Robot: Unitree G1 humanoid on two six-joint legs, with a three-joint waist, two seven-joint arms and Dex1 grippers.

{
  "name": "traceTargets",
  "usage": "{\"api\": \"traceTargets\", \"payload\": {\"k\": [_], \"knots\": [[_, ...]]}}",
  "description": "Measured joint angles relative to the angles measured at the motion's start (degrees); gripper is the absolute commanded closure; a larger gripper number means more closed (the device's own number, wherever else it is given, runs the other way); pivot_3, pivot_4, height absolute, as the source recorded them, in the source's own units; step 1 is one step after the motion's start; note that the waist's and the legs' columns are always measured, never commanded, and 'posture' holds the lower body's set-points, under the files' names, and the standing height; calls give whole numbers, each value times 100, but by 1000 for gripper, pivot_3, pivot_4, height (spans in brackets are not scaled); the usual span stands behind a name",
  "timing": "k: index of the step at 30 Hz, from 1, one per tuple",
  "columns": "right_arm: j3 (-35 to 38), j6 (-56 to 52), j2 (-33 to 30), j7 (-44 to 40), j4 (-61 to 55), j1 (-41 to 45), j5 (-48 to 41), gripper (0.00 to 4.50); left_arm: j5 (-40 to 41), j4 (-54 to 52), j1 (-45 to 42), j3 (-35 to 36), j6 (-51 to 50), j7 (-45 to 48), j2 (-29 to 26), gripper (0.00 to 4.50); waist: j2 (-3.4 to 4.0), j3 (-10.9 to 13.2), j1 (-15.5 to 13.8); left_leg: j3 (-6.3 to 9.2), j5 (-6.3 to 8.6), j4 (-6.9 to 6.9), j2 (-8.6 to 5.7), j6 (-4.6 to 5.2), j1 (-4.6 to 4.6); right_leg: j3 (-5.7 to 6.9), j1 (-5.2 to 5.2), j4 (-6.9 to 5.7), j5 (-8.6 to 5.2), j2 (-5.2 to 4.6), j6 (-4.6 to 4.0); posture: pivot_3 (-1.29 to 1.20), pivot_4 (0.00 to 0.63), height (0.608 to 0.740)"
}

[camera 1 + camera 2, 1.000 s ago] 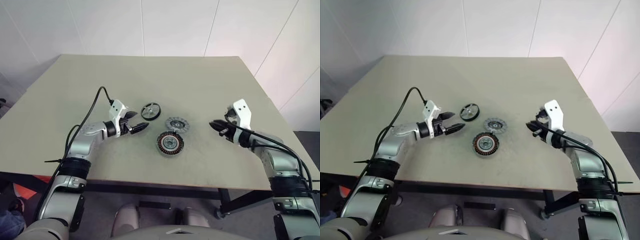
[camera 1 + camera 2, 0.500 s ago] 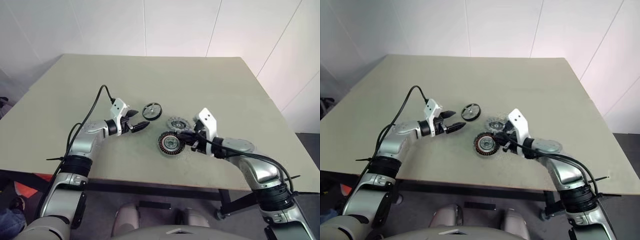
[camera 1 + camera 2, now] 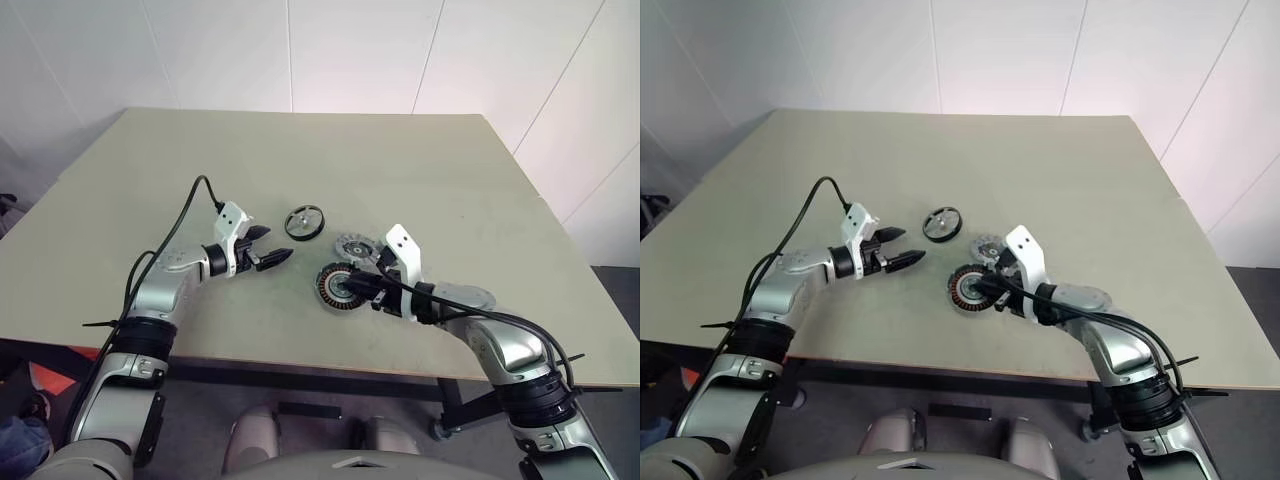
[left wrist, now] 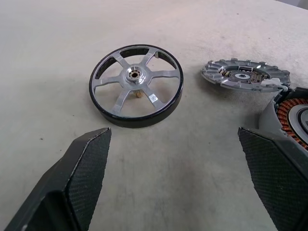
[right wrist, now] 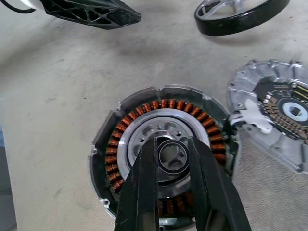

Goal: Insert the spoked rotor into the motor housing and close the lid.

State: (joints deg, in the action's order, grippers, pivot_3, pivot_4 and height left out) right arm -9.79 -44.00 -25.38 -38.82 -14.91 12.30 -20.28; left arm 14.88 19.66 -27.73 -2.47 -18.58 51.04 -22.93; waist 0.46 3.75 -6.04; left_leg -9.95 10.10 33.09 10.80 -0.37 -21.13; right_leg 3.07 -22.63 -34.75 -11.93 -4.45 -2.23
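The spoked rotor (image 3: 304, 221) lies flat on the table, black-rimmed with pale spokes. My left gripper (image 3: 273, 246) hovers open just left of it, and the rotor (image 4: 136, 85) lies ahead of its spread fingers. The motor housing (image 3: 329, 290) shows coppery windings (image 5: 115, 149) around a silvery centre. My right gripper (image 5: 172, 144) reaches over it from the right, closed on a small ring, held between its tips over the centre hub. The grey slotted lid (image 3: 356, 246) lies flat just behind the housing, next to its rim.
The beige table (image 3: 450, 170) has wide bare room behind and to both sides of the parts. Its front edge runs close below both arms. A black cable (image 3: 190, 205) loops above my left forearm. White walls stand behind the table.
My right arm has swung in from the table's right side to the motor housing, dropping slightly. In the last half second it only edged further over the housing. The left gripper and all three parts have stayed put.
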Motion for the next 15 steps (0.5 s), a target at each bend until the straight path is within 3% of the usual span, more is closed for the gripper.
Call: {"api": "traceTargets", "payload": {"k": [14, 15], "knots": [[-108, -40, 143, 18, -3, 17, -18, 3944, 23, -190, 148, 20, -134, -68, -73, 18, 0, 0, 12, 0, -1, 0, 0, -2, 3, 0, 1, -1, 0, 0, 0, 0, 0, 740], [-114, -40, 142, 14, -2, 22, -17, 3594, 23, -191, 156, 21, -136, -74, -73, 18, 0, 0, 12, 0, -1, 0, 0, -2, 2, 0, 1, -1, 0, 0, 0, 0, 0, 740]]}}
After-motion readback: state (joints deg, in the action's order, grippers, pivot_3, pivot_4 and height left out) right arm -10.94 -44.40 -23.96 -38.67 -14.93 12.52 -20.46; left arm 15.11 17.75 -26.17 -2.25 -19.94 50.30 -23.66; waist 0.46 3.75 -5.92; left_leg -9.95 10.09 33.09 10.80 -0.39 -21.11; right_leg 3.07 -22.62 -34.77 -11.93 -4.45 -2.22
